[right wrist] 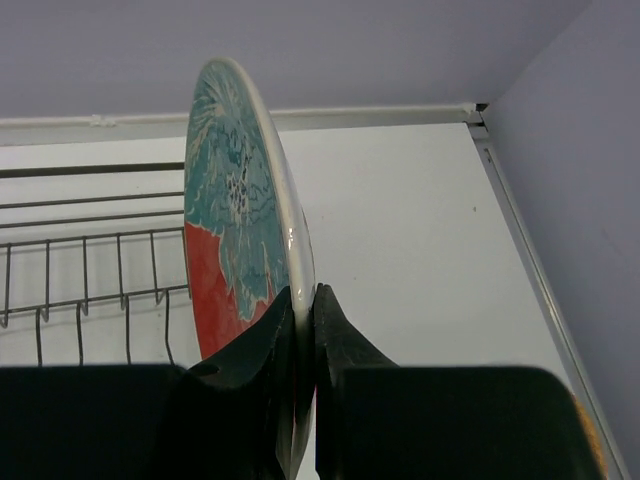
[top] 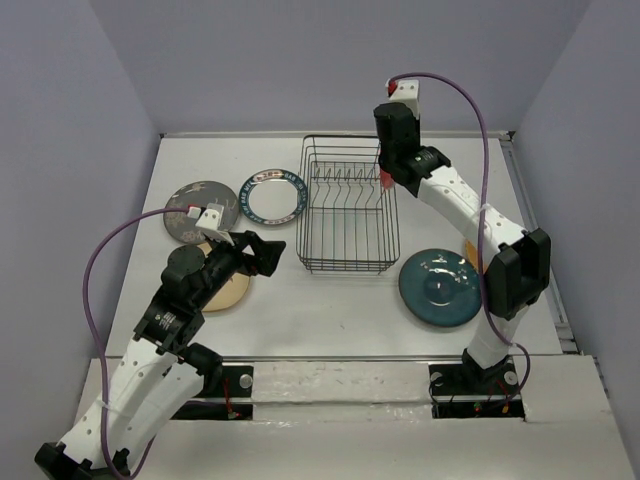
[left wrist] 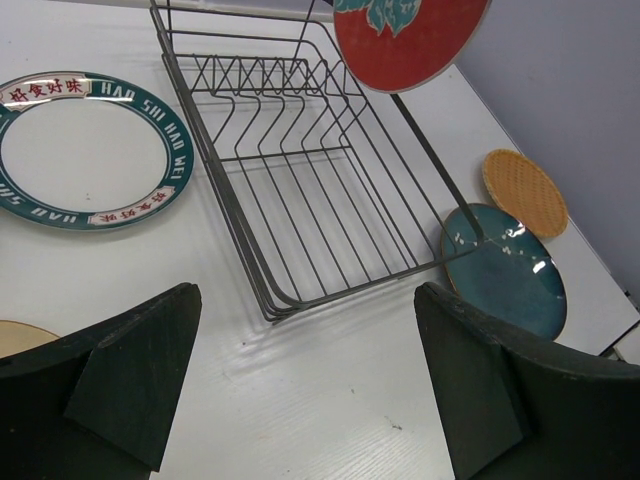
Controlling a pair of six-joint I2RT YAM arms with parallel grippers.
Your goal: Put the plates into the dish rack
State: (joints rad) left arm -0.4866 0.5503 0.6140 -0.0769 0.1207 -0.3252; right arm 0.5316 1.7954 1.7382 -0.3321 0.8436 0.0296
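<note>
Off the near left corner of the black wire dish rack (top: pixel 347 268), the left gripper (top: pixel 262 252) hangs wide open, empty. Above the rack's far right corner the right gripper (right wrist: pixel 303 300) pinches the round teal-and-red plate (right wrist: pixel 235 230) upright by its rim; best lowered edge-first, squarely between two tines (left wrist: pixel 283 120).

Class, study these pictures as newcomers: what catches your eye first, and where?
The teal-and-red plate stands out first, pinched on edge by the right gripper above the far right side of the empty black dish rack. A dark teal plate lies flat right of the rack; the left gripper gapes open on its other side.
</note>
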